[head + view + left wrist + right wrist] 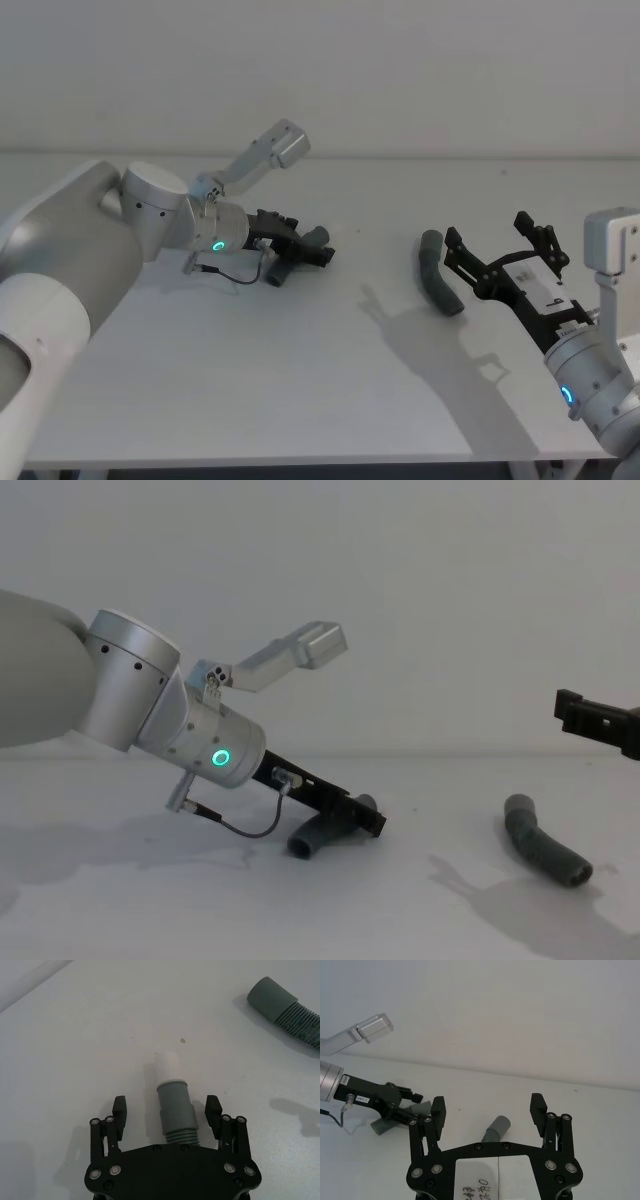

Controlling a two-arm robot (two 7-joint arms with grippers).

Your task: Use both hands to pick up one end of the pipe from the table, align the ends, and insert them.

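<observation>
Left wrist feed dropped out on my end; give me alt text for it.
The left gripper is open, its fingers on either side of the pipe piece with the whitish tip, not touching it, on the white table. The other pipe piece lies farther off, its grey cuff showing.

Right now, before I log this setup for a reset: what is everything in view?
dark grey ribbed hose piece with whitish tip: 1, grey and white, table's left side
dark grey bent ribbed hose piece: 1, dark grey, table's right side
matte white table: 1, white, under both pieces
pale wall: 1, light grey, behind the table
left claw: 1, black, open, straddling the tipped piece
right claw: 1, black, open, raised near the other piece
</observation>
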